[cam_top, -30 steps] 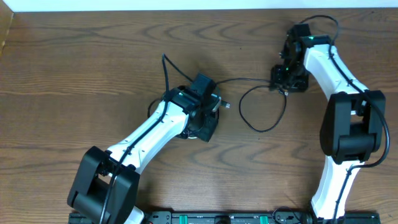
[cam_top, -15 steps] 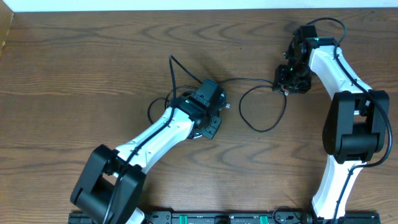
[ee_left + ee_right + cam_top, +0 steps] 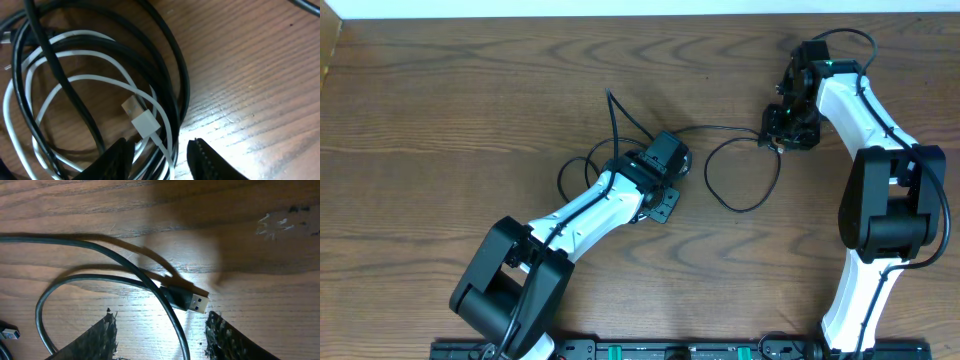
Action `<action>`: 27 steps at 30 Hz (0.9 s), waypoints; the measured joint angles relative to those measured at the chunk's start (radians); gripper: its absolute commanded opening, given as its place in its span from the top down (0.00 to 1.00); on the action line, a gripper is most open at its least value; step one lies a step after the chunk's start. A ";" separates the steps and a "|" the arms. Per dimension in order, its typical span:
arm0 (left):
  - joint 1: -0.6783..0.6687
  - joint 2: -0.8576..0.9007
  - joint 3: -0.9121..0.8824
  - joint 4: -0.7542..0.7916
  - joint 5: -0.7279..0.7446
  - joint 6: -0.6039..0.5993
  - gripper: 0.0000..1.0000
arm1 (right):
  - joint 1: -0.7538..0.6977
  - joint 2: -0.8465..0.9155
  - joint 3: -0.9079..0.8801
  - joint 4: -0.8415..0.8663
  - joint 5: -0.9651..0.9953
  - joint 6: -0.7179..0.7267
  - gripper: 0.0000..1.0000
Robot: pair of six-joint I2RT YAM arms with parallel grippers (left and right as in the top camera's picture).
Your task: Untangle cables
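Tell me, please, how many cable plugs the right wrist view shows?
2: one black plug mid-frame, and a second plug at the lower left edge; others may be hidden.

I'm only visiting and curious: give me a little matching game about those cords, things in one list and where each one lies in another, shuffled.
Things:
1. white cable
2. black USB plug
3. black loop

Places:
A. spread open on the bare table
B. lying flat just ahead of the right gripper
C. coiled among black cables at the left gripper

Pairs: 1-C, 2-B, 3-A
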 measured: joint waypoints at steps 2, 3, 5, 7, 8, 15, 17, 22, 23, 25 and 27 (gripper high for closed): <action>0.000 0.000 0.000 -0.002 -0.007 0.000 0.62 | 0.001 0.000 0.000 0.000 0.000 0.000 0.46; 0.000 0.000 0.000 -0.003 -0.010 0.000 0.62 | 0.002 0.000 0.000 0.000 0.000 0.000 0.46; 0.000 0.000 0.000 -0.009 -0.014 0.000 0.62 | 0.004 0.000 0.000 0.000 0.000 0.000 0.46; 0.000 0.000 0.000 -0.011 -0.014 0.001 0.63 | 0.006 0.000 0.000 0.000 -0.001 0.000 0.46; 0.000 0.000 0.000 -0.018 -0.014 0.001 0.63 | 0.007 0.000 0.000 0.000 -0.001 0.000 0.46; 0.000 0.020 0.000 -0.042 -0.017 0.001 0.70 | 0.007 0.000 0.000 0.000 -0.001 0.000 0.46; 0.000 0.022 0.000 -0.042 -0.017 0.001 0.71 | 0.007 0.000 0.000 0.000 -0.001 0.000 0.45; 0.000 0.022 0.000 -0.042 -0.017 0.001 0.71 | 0.007 0.000 0.000 0.000 -0.001 0.000 0.45; 0.000 0.022 0.000 -0.042 -0.017 0.001 0.71 | 0.007 0.000 0.000 0.000 -0.001 0.000 0.45; 0.000 0.023 0.000 -0.042 -0.017 0.001 0.71 | 0.007 0.000 0.000 0.000 -0.001 0.000 0.45; -0.001 0.034 0.000 -0.039 -0.017 0.001 0.71 | 0.007 0.000 0.000 0.000 -0.001 0.000 0.45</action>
